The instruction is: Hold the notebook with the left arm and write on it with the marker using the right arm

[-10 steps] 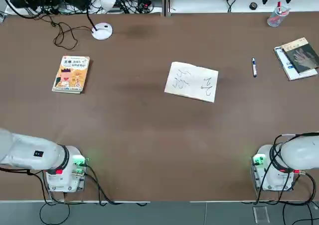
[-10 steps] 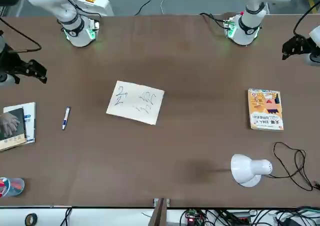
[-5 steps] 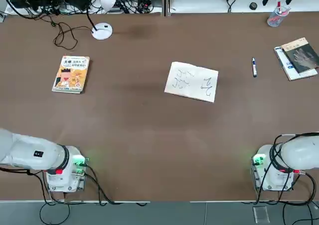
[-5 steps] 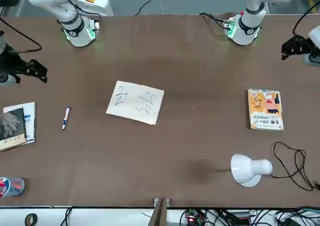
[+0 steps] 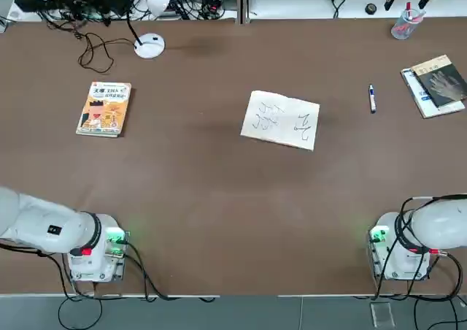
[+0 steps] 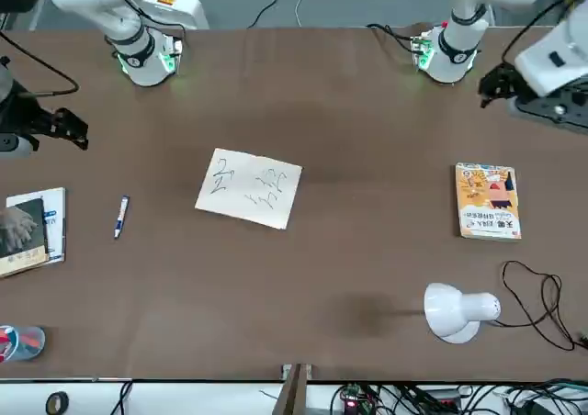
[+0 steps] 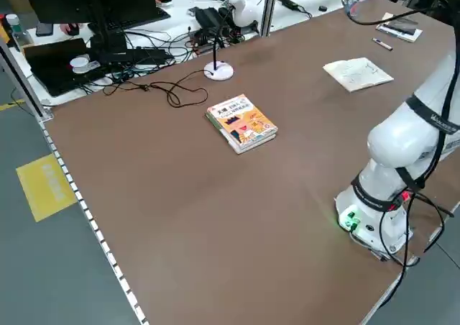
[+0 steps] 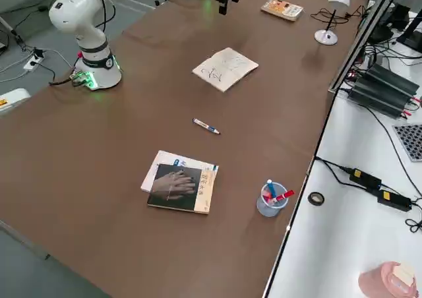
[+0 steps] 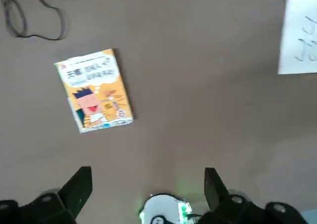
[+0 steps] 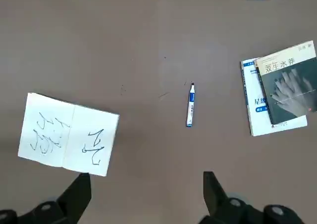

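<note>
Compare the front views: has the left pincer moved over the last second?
Yes. The left pincer has swung inward from the table's edge, now nearer its own arm's base and still short of the orange-yellow book.

orange-yellow book (image 5: 104,109) lying flat on the brown surface (image 5: 204,198) | white desk lamp (image 5: 149,45) sitting near the far edge, black cable (image 5: 91,52) looping beside it | grey-covered book (image 5: 436,84) resting on a white one | clear cup (image 5: 403,25) holding red-tipped pens
</note>
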